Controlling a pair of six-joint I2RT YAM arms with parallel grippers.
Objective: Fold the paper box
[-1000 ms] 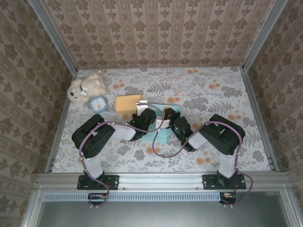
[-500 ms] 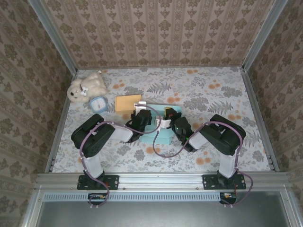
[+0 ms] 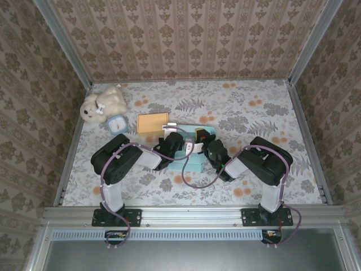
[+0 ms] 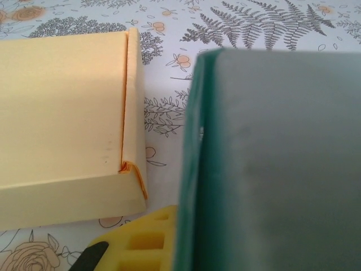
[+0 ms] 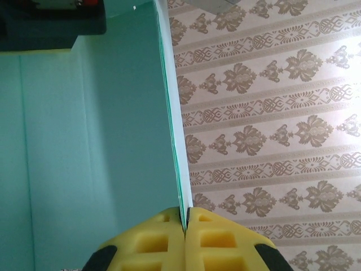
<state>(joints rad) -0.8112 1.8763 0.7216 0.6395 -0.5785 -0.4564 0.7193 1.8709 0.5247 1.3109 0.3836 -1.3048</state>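
- One paper box (image 3: 194,162), teal, sits near the middle of the table (image 3: 256,116), between the two grippers and just to the right of a tan box (image 3: 153,123).
- Other things, one of each, all toward the back left: the tan box lying flat, a cream teddy bear (image 3: 103,103) in the corner, and a small blue clock-like object (image 3: 117,123) between the bear and the tan box.
- Two arms reach in from the near edge, one on each side, and meet over the paper box.
- The arms cover much of the paper box from above. Its long axis seems to run from the near edge toward the back wall, though I cannot be sure.
- In the right wrist view one teal panel stands on edge and runs straight away from the camera.
- In the left wrist view a teal wall (image 4: 271,158) stands upright beside the tan box (image 4: 62,113), with a strip of bare table between them.
- Right gripper (image 5: 185,223): the two yellow pads are pressed together, with the thin edge of the teal panel pinched between them.
- Left gripper (image 3: 172,141): one yellow pad (image 4: 148,243) shows just left of the teal wall. The other finger is hidden behind the wall, so I cannot tell how far the jaws are apart or whether they grip.
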